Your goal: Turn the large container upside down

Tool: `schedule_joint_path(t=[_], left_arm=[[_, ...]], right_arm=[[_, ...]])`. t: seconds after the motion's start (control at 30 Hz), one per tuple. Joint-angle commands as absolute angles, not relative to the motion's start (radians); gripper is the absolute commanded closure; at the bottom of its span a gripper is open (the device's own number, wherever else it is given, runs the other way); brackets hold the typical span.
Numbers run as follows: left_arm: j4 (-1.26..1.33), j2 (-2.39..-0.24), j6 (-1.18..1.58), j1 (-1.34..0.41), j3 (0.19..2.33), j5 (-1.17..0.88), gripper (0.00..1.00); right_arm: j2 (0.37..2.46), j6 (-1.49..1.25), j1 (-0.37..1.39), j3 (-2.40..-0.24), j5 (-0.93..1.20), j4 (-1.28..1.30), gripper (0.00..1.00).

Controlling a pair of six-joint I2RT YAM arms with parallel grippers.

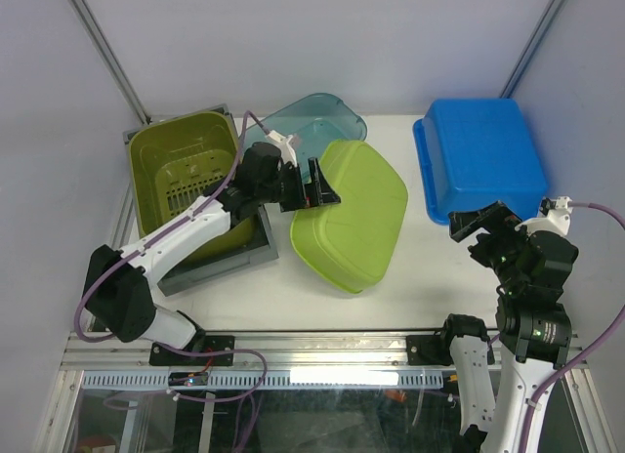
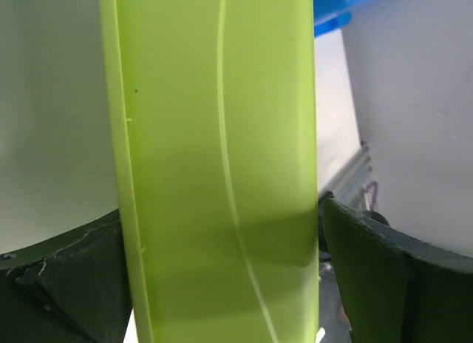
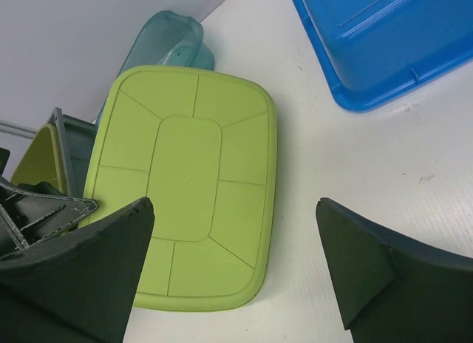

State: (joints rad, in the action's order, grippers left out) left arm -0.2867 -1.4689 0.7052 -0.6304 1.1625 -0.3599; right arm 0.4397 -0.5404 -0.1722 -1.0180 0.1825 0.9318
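- The lime tub (image 1: pixel 356 219) is tilted up on its side. So I think the flip is still under way.
- The left gripper (image 1: pixel 317 187) is as wide open as it goes. The tub's edge sits between its two fingers (image 2: pixel 66 284), but they do not squeeze it. It holds nothing.
- The rest of the tub spreads out in front of that gripper.
- This looks like the letting-go step. The next move should be to pull the left gripper straight back off the edge. It must go slowly, so a finger does not catch the rim and tip the tub.
- The tub does not lie flat yet.
- The right gripper (image 1: pixel 483 222) is wide open too and holds nothing. The lime tub is well off to its left.
- The blue tub (image 1: pixel 479 150) is just ahead of the right gripper. It seems to be bottom up, so its inside is hidden.
- The basket (image 1: pixel 181 170) is just behind the left gripper and stands in a grey tray (image 1: pixel 225 258). Nothing is in it, and the holes in its floor show.
- The teal tub (image 1: pixel 312 116) is just past the left gripper, partly hidden by the lime tub. The part that shows has nothing in it.
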Motion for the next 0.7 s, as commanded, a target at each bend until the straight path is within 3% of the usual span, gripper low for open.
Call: schedule_joint_path(t=[0.0,0.13,0.5,0.67], left_arm=[[-0.38,-1.381,0.591,-0.661,1.21,-0.166,0.01],[-0.423,-1.393,0.55,-0.699,1.236,-0.102,0.01],[-0.669,-1.5,0.426,-0.855,1.396,0.403,0.01],[-0.726,-1.527,0.391,-0.86,1.438,0.46,0.01]], right_arm=[[0.445,-0.531,-0.168,-1.019,0.21,0.871,0.05],[0.447,-0.545,-0.169,-1.01,0.221,0.856,0.05],[0.461,-0.529,-0.169,-1.016,0.233,0.86,0.04],[0.477,-0.513,-0.167,-1.013,0.246,0.865,0.04]])
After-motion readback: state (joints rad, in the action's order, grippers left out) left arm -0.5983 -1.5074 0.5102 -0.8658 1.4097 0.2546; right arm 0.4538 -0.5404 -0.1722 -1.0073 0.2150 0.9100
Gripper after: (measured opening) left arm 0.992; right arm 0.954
